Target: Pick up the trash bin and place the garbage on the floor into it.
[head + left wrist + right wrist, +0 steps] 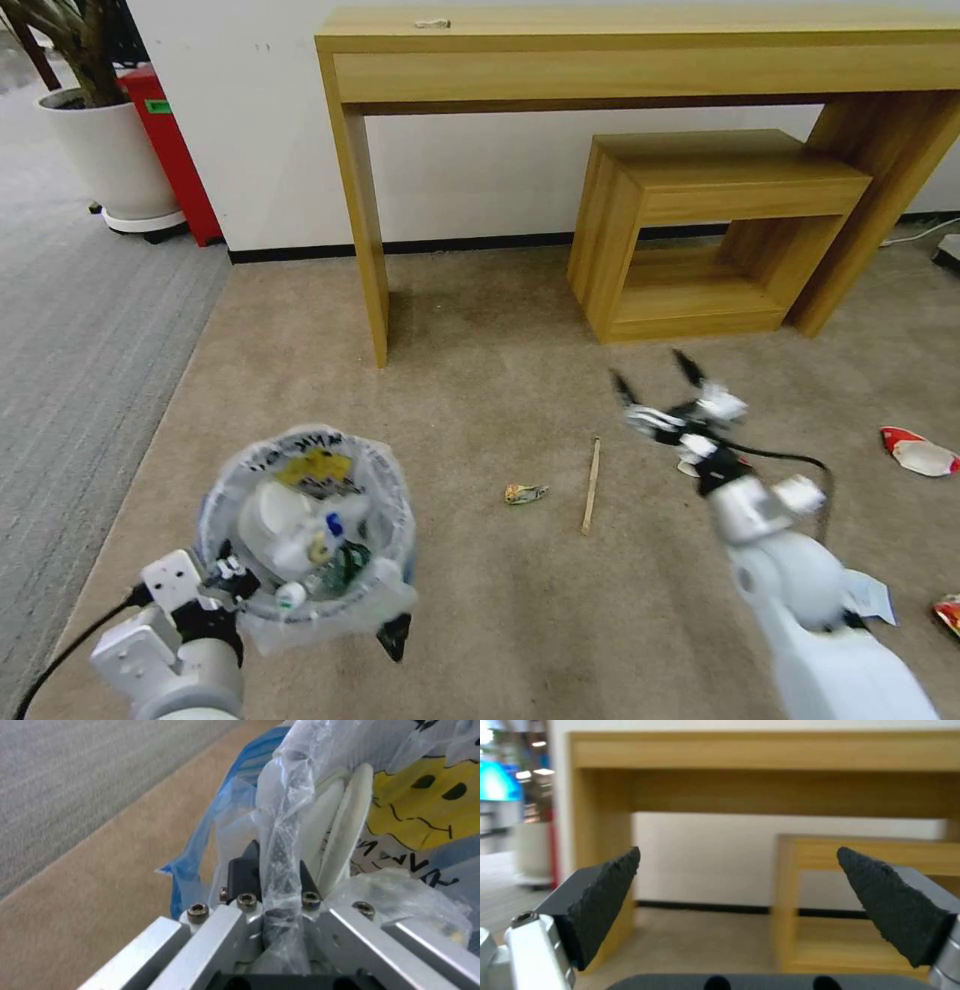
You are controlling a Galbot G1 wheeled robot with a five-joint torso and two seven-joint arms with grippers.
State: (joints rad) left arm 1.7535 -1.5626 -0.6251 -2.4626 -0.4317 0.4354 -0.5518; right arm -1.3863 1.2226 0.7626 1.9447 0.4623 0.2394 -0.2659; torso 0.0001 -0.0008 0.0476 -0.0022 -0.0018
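1. Beige carpet, the floor, runs wide and open from the wall to the robot; its left edge meets a grey striped carpet, and a tall wooden console table with a low wooden stool tucked under it closes off the far side.
2. Blue and round, the trash bin is held up at the lower left, lined with a crinkly bag that bears black print and a yellow patch.
3. Inside the bin lie white slippers, a small clear bottle and other small litter I can't sort out.
4. At the bin's near rim the left gripper is clamped on the rim and a fold of the liner, its black fingers pressed together around it.
5. Raised above the carpet at mid-right, the right gripper has its two black fingers spread wide with nothing between them.
6. Loose garbage lies on the carpet: a wooden stick just left of the right gripper, a crumpled wrapper beside the stick, a red-white paper cup well to the right, and a blue mask close by the right arm.
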